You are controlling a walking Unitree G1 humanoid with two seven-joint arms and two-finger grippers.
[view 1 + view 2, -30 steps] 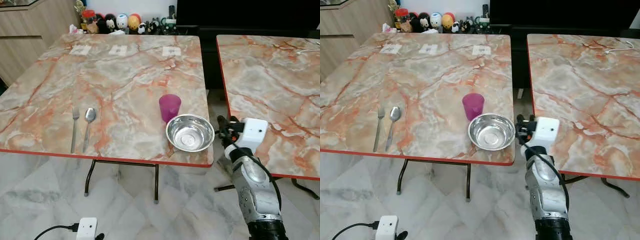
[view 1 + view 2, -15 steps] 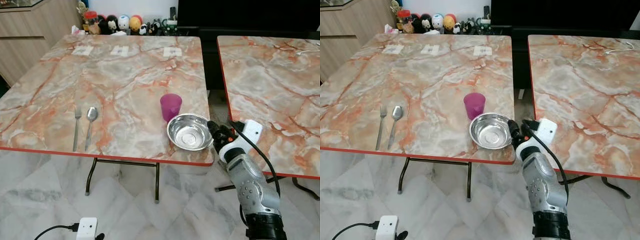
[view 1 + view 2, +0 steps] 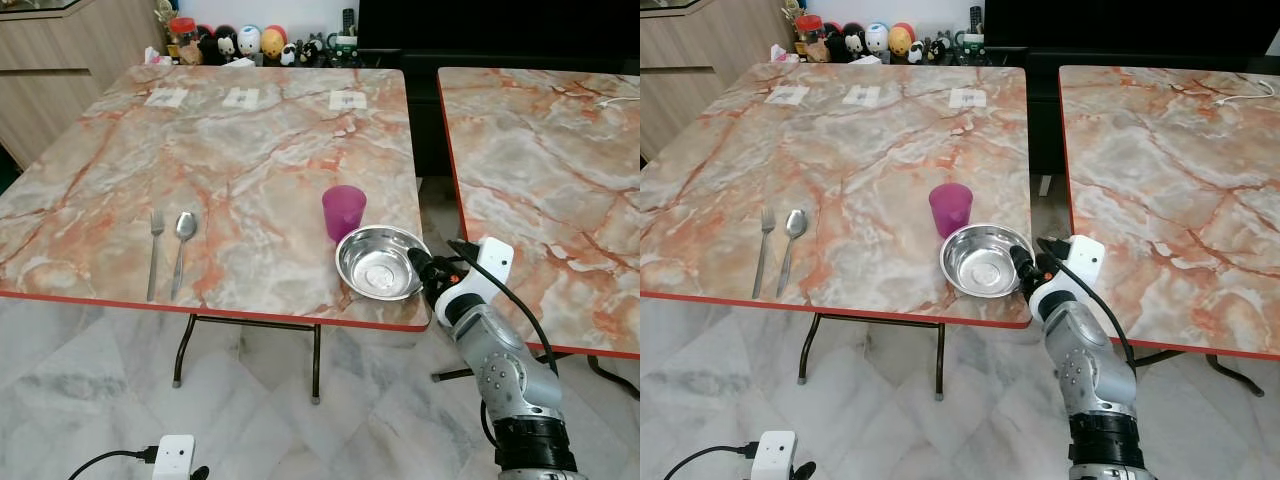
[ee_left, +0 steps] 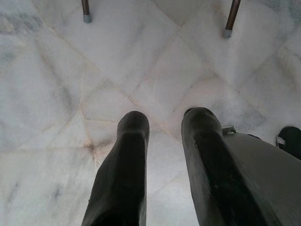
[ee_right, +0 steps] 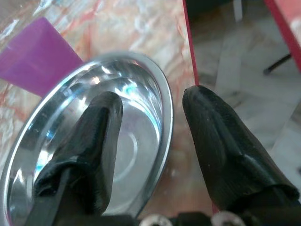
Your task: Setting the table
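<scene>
While my right pincer [image 5: 150, 141] stands wide astride the near rim of the steel bowl [image 3: 379, 262] at the table [image 3: 250, 150] corner, purple cup [image 3: 343, 212] just beyond, I should pinch squarely before lifting, lest it tip off.

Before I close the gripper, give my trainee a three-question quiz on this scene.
1. True or false: the right gripper has its fingers astride the rim of the shiny steel bowl, one inside and one outside.
2. Which item stands just behind the bowl? A) purple plastic cup B) metal fork C) metal spoon
3. Fill in: the left gripper hangs idle over the ____ floor.

Key: 1 true; 2 A; 3 marble-tiled.
</scene>
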